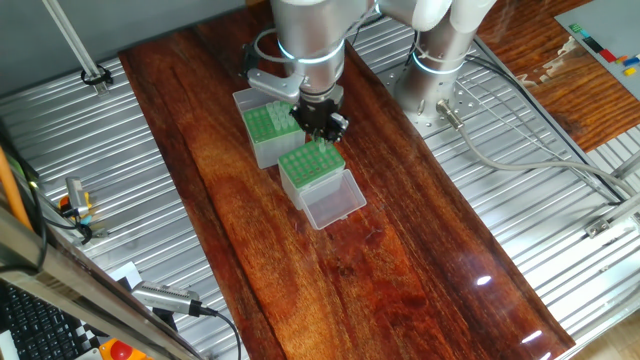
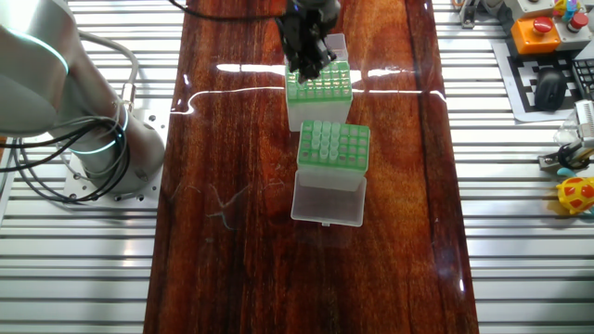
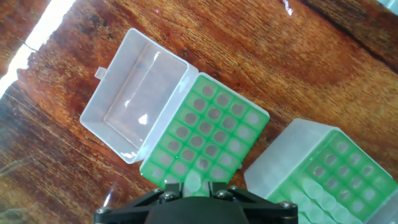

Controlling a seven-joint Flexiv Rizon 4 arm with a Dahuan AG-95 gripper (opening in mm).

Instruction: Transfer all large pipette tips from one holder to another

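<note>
Between the two holders, the end effector point(image 3: 194, 186) looks clamped on one tip point(image 3: 194, 182), just above the clear-sided holder point(image 3: 205, 134). Other tips point(image 2: 318, 139) stand in the grey holder point(image 2: 318, 88), which sits alongside on the desk point(image 2: 390, 241). Light, slick and thin-walled, a tip is best pinched gently at its wide collar.

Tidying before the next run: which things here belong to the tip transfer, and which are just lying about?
Job in hand: pipette tips, clear-lidded holder, grey-sided holder, gripper.
Lying about: orange button box, yellow toy, keyboard.
</note>
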